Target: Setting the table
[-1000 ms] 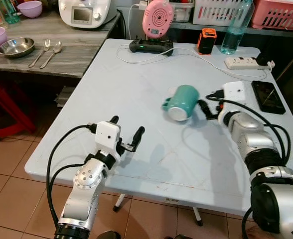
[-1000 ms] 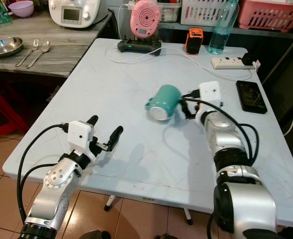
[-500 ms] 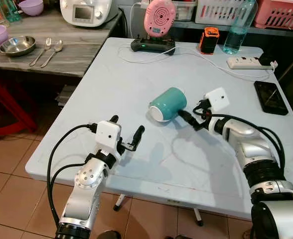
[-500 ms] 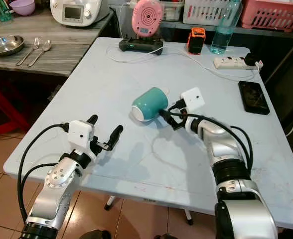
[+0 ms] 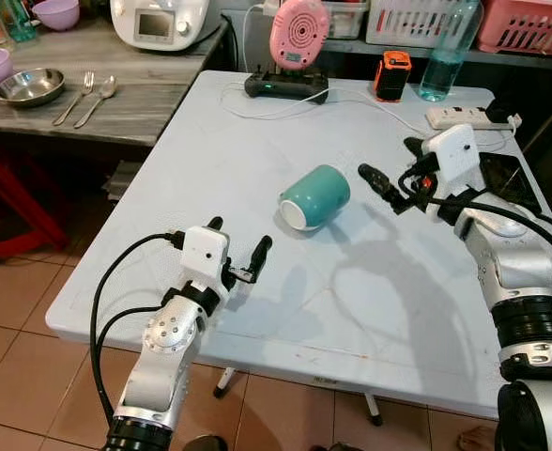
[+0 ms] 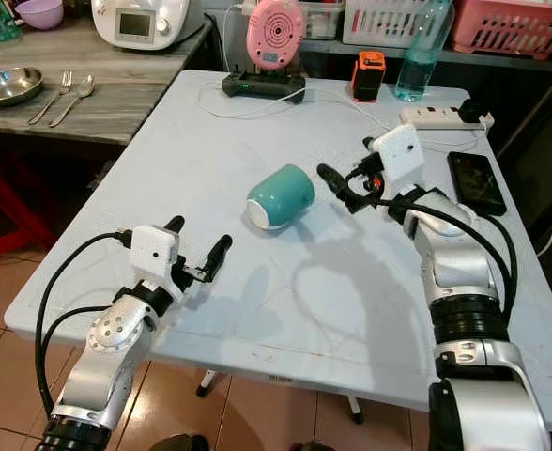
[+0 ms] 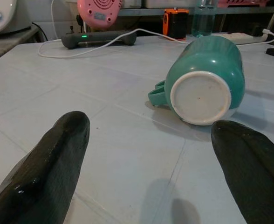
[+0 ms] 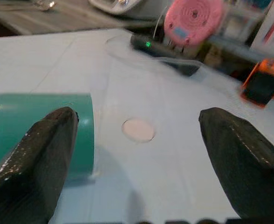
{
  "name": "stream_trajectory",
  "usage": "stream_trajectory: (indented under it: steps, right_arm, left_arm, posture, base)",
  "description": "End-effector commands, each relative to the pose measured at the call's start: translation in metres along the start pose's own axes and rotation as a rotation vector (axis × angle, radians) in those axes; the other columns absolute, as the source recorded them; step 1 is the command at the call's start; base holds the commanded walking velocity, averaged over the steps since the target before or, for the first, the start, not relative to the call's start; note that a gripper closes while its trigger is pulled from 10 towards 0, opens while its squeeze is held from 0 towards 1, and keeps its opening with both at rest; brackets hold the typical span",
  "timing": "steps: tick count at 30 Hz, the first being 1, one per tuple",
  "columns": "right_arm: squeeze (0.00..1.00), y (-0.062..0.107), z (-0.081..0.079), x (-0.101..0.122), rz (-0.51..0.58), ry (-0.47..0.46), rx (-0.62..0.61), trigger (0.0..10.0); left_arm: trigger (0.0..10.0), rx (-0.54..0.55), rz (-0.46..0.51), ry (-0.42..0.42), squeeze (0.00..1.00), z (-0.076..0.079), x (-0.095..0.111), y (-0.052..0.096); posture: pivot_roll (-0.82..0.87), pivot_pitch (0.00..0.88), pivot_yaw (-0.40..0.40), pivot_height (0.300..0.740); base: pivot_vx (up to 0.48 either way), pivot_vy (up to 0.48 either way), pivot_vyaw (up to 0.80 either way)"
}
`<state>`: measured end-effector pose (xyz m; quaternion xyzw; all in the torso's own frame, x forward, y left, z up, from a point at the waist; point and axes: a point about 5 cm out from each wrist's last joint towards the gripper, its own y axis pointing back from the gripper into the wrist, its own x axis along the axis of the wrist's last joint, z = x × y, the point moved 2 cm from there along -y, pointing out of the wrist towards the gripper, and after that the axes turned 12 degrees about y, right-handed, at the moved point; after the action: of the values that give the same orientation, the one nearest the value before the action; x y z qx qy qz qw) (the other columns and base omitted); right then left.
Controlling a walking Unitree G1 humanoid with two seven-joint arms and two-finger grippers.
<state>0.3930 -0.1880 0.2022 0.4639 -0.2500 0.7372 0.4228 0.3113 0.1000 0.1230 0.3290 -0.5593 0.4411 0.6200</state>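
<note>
A teal mug [image 5: 314, 196] lies on its side in the middle of the white table [image 5: 257, 141], its white base turned toward me and its handle against the tabletop. My right gripper [image 5: 389, 159] hovers open above the table, just right of the mug and clear of it. In the right wrist view the mug's teal wall [image 8: 39, 126] shows past one finger. My left gripper [image 5: 240, 234] rests open near the table's front edge, pointing at the mug [image 7: 204, 79] from a short way off, with nothing between its fingers [image 7: 58, 154].
At the table's far edge stand a pink fan [image 5: 298, 33] on a black base, an orange device [image 5: 391, 75], a water bottle [image 5: 437, 56] and a power strip [image 5: 464, 117]. A phone [image 5: 503, 174] lies at right. The side counter holds a steel bowl [image 5: 30, 86], fork and spoon.
My right gripper has pulled back from the mug, rising up and to the right. The mug shifted a little left and now lies on its side alone. The left arm has not moved.
</note>
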Motion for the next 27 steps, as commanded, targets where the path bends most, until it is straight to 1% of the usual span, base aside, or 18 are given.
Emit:
stream_trajectory:
  steps: [1, 3, 4, 5, 9, 13, 16, 18, 19, 22, 25, 27]
  right_arm:
    - [0.00, -0.004, 0.005, 0.006, 0.024, -0.003, 0.011, 10.0]
    - [0.00, -0.006, 0.003, 0.004, 0.026, -0.019, 0.030, 10.0]
    - [0.00, -0.008, 0.000, 0.002, 0.030, -0.047, 0.055, 10.0]
    - [0.00, -0.009, -0.001, 0.001, 0.030, -0.056, 0.064, 10.0]
    - [0.00, -0.013, -0.008, -0.004, 0.016, -0.070, 0.113, 10.0]
    - [0.00, -0.019, -0.016, -0.008, 0.017, -0.151, 0.156, 10.0]
    - [0.00, -0.023, -0.024, -0.009, 0.014, -0.179, 0.193, 10.0]
    - [0.00, -0.025, -0.028, -0.009, 0.016, -0.189, 0.212, 10.0]
    - [0.00, -0.027, -0.034, -0.008, 0.020, -0.188, 0.234, 10.0]
    - [0.00, -0.031, -0.041, -0.007, 0.024, -0.176, 0.262, 10.0]
    - [0.00, -0.032, -0.043, -0.007, 0.024, -0.181, 0.269, 10.0]
    - [0.00, -0.035, -0.047, -0.006, 0.022, -0.180, 0.284, 10.0]
  left_arm:
    - [10.0, -0.003, -0.002, -0.012, 0.00, 0.000, 0.001, -0.001]
    - [10.0, -0.002, -0.002, -0.013, 0.00, -0.001, 0.001, -0.001]
    - [10.0, 0.000, -0.001, -0.014, 0.00, -0.001, 0.001, -0.001]
    - [10.0, 0.000, -0.001, -0.015, 0.00, -0.001, 0.001, 0.000]
    - [10.0, 0.002, -0.003, -0.017, 0.00, -0.002, 0.002, 0.002]
    - [10.0, -0.001, -0.006, -0.021, 0.00, -0.002, 0.002, 0.004]
    - [10.0, 0.001, -0.004, -0.022, 0.00, -0.003, 0.003, 0.003]
    - [10.0, 0.000, -0.002, -0.020, 0.00, -0.003, 0.004, 0.004]
    - [10.0, -0.004, -0.001, -0.016, 0.00, -0.003, 0.005, 0.005]
    - [10.0, -0.007, -0.002, -0.015, 0.00, -0.003, 0.005, 0.007]
    - [10.0, -0.007, -0.004, -0.014, 0.00, -0.003, 0.004, 0.008]
    - [10.0, -0.005, -0.007, -0.015, 0.00, -0.003, 0.005, 0.009]
  posture:
    - [-0.05, 0.096, -0.003, 0.740]
    - [-0.05, 0.096, -0.003, 0.740]
    - [-0.03, 0.098, -0.006, 0.740]
    - [-0.03, 0.098, -0.006, 0.740]
    - [-0.02, 0.107, -0.003, 0.740]
    - [-0.01, 0.111, -0.006, 0.740]
    - [0.00, 0.116, -0.007, 0.740]
    - [0.00, 0.122, -0.008, 0.740]
    - [0.01, 0.125, -0.008, 0.740]
    - [0.02, 0.130, -0.008, 0.740]
    - [0.02, 0.130, -0.008, 0.740]
    - [0.02, 0.134, -0.009, 0.740]
  base:
    - [0.000, 0.000, 0.00]
    - [0.000, 0.000, 0.00]
    - [0.000, 0.000, 0.00]
    - [0.000, 0.000, 0.00]
    - [0.000, 0.000, 0.00]
    - [0.000, 0.000, 0.00]
    - [0.000, 0.000, 0.00]
    - [0.000, 0.000, 0.00]
    - [0.000, 0.000, 0.00]
    - [0.000, 0.000, 0.00]
    - [0.000, 0.000, 0.00]
    - [0.000, 0.000, 0.00]
